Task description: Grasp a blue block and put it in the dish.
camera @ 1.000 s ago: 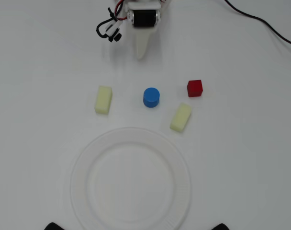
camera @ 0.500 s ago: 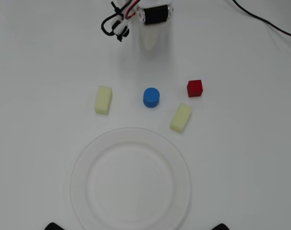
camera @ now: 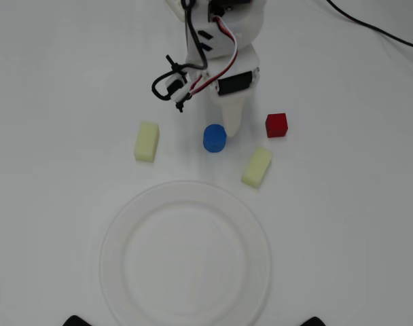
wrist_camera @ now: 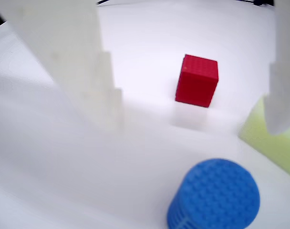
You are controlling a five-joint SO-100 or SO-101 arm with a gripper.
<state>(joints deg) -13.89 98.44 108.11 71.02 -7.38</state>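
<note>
White tabletop, evenly lit. Blue block (camera: pixel 214 138) stands upper centre of the overhead view, on the table, above the dish (camera: pixel 185 255), which is empty. My gripper (wrist_camera: pixel 192 81) hangs just beside the block, fingers apart, holding nothing. Nothing done yet: grasp, lift, carry and drop all remain.

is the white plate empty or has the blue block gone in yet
Empty. The plate holds nothing; the blue block sits on the table above it in the overhead view.
</note>
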